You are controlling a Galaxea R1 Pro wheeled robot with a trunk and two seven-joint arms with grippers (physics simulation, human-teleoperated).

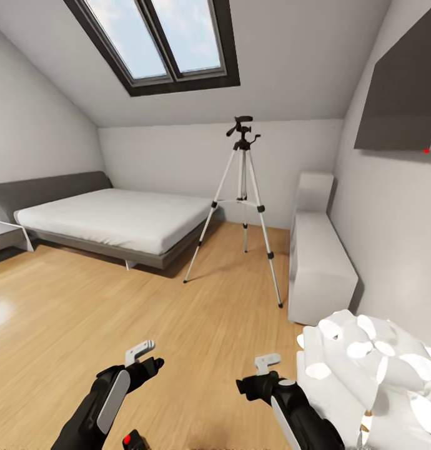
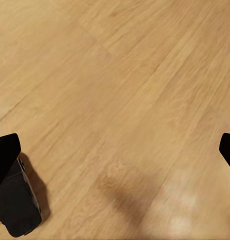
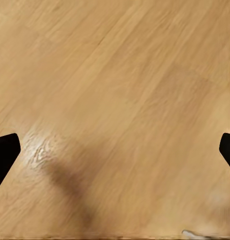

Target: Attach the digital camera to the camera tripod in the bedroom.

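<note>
The camera tripod stands on the wood floor at the far side of the bedroom, silver-white legs spread, its black pan head bare. The digital camera, small and black with a red dot, lies on the floor just below my left arm; in the left wrist view the camera lies beside one fingertip. My left gripper hangs open above the floor, holding nothing. My right gripper is open too, over bare boards.
A grey bed with a white mattress fills the left. A low white cabinet runs along the right wall under a dark TV. A white leafy object sits close on my right. Open floor lies between me and the tripod.
</note>
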